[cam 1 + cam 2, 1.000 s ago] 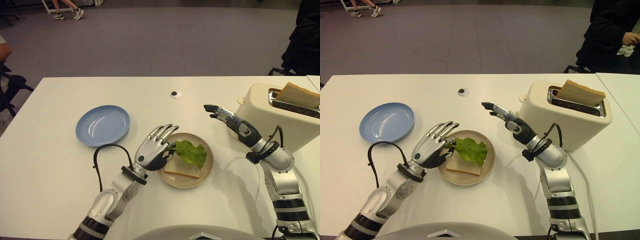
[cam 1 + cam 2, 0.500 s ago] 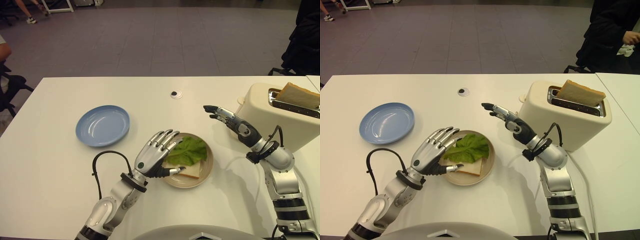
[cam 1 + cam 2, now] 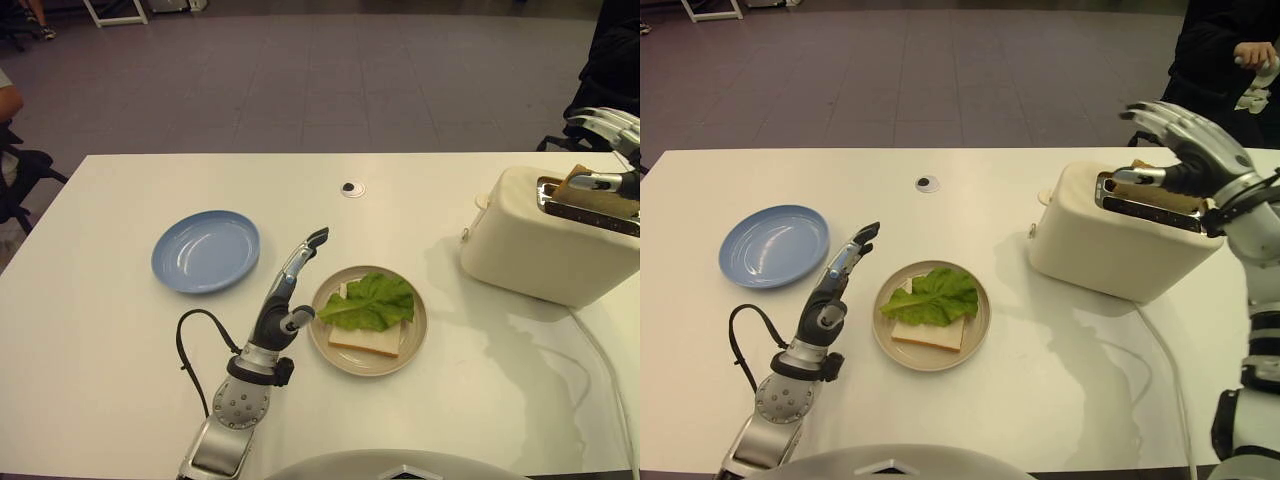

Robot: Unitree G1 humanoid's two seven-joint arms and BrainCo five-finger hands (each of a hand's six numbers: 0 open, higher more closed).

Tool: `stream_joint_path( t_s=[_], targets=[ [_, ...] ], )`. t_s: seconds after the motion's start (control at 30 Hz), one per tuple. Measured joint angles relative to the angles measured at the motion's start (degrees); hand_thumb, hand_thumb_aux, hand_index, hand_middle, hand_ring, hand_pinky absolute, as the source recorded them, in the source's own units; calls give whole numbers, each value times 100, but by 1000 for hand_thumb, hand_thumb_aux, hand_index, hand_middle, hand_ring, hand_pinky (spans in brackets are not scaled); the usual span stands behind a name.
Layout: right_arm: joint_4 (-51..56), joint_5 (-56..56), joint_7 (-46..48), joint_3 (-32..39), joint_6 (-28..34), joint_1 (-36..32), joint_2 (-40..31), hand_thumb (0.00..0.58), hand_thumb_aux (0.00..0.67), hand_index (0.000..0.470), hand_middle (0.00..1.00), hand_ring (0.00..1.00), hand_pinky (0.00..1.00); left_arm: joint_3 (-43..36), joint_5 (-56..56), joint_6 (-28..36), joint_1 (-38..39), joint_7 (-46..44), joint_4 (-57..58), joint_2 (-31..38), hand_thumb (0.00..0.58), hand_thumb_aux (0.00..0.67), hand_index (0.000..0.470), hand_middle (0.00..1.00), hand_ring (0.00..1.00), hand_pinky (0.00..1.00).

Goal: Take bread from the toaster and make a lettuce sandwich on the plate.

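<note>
A beige plate (image 3: 421, 325) near the table's middle holds a white bread slice (image 3: 365, 343) with a lettuce leaf (image 3: 370, 300) lying flat on top. My left hand (image 3: 285, 295) stands just left of the plate, fingers straight and pointing away, holding nothing. At the right stands a cream toaster (image 3: 530, 250) with a browned bread slice (image 3: 570, 185) sticking out of its slot. My right hand (image 3: 1195, 150) hovers over that slot, thumb at the slice's near side and the fingers spread wide above it, not closed on it.
A blue plate (image 3: 205, 250) lies at the left, beyond my left hand. A small round black-and-white disc (image 3: 348, 187) sits at the table's far middle. The toaster's white cable (image 3: 600, 350) runs toward the near right edge.
My left hand let go of the lettuce, which now lies flat on the bread, and drew back left with fingers straightened. My right hand rose from beside the toaster to above its slot.
</note>
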Motion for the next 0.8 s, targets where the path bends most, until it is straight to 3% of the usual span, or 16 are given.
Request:
stream_joint_path(
  t_s=[0.07,0.1,0.13,0.17,0.23,0.63,0.77,0.8],
  targets=[
    [1023,-255,-421,280,-165,-309,-126,0,0,0,0,0,0,25,-97,-18,28,-135,42,-66,0,0,0,0,0,0],
    [1274,-335,-550,395,-239,-430,-130,408,305,214,0,0,0,27,-127,-29,45,-182,43,-80,0,0,0,0,0,0],
    [1596,-398,-671,544,-298,-579,-130,516,447,313,0,0,0,21,-144,-62,69,-236,43,-128,0,0,0,0,0,0],
    [1768,-414,-722,637,-335,-653,-129,555,531,372,0,0,0,23,-152,-66,71,-265,43,-157,0,0,0,0,0,0],
    [2062,-449,-805,820,-424,-767,-115,580,670,470,0,0,0,24,-161,-76,81,-356,43,-200,0,0,0,0,0,0],
    [2332,116,-585,1100,-1030,-1019,44,580,670,470,0,0,0,200,-166,-177,170,-608,163,-445,0,0,0,0,0,0],
    [2282,1138,286,656,-1072,-1214,55,580,670,470,0,0,0,217,-163,-197,171,-637,211,-513,0,0,0,0,0,0],
    [2205,1814,1005,335,-912,-1306,44,580,670,470,0,0,0,236,-184,-211,174,-660,235,-538,0,0,0,0,0,0]
  ],
)
